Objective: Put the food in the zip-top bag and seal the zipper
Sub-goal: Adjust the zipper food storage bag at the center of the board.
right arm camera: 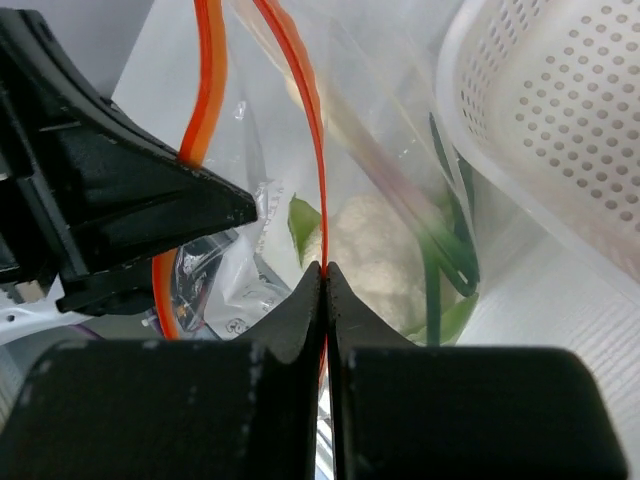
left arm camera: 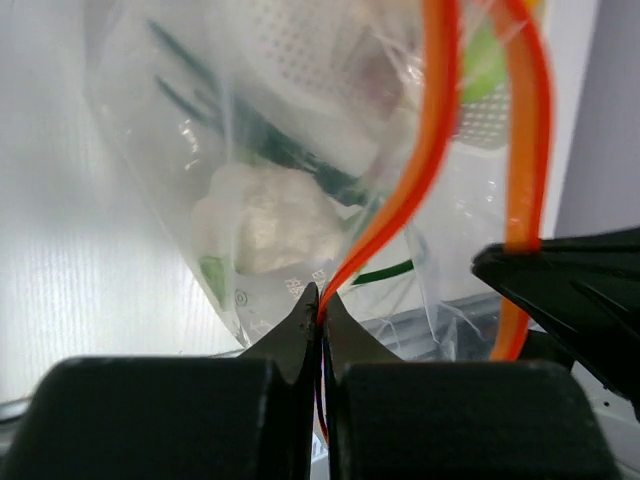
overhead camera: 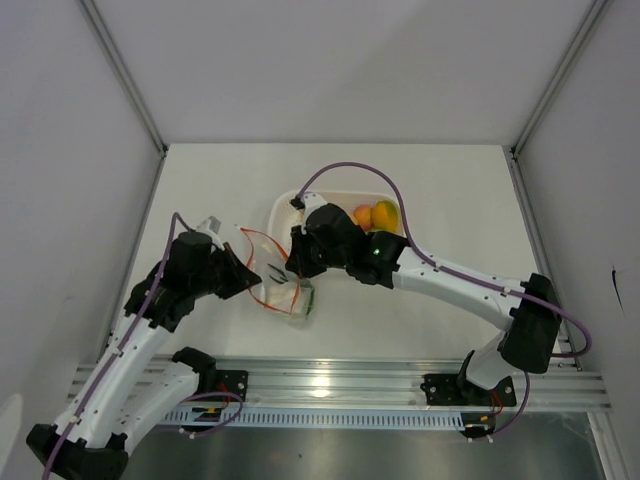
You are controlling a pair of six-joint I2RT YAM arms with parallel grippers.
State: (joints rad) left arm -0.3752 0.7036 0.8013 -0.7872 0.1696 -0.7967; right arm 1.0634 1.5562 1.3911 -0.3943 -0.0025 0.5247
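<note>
The zip-top bag [overhead camera: 283,290] lies between my two grippers, just in front of the white basket. Its red-orange zipper [overhead camera: 262,240] stands open as two separate strips. My left gripper [left arm camera: 322,308] is shut on one zipper strip [left arm camera: 425,150]. The right gripper [right arm camera: 325,270] is shut on the other strip [right arm camera: 300,90]. Inside the bag I see a white cauliflower [left arm camera: 265,220] and a green onion [right arm camera: 435,260]. An orange [overhead camera: 363,215] and a yellow lemon [overhead camera: 386,213] lie in the basket.
The white perforated basket [overhead camera: 285,205] stands right behind the bag, its wall [right arm camera: 560,110] close to the right gripper. The left gripper's black body [right arm camera: 120,200] is near on the right wrist view's left. A metal rail [overhead camera: 330,385] runs along the near edge.
</note>
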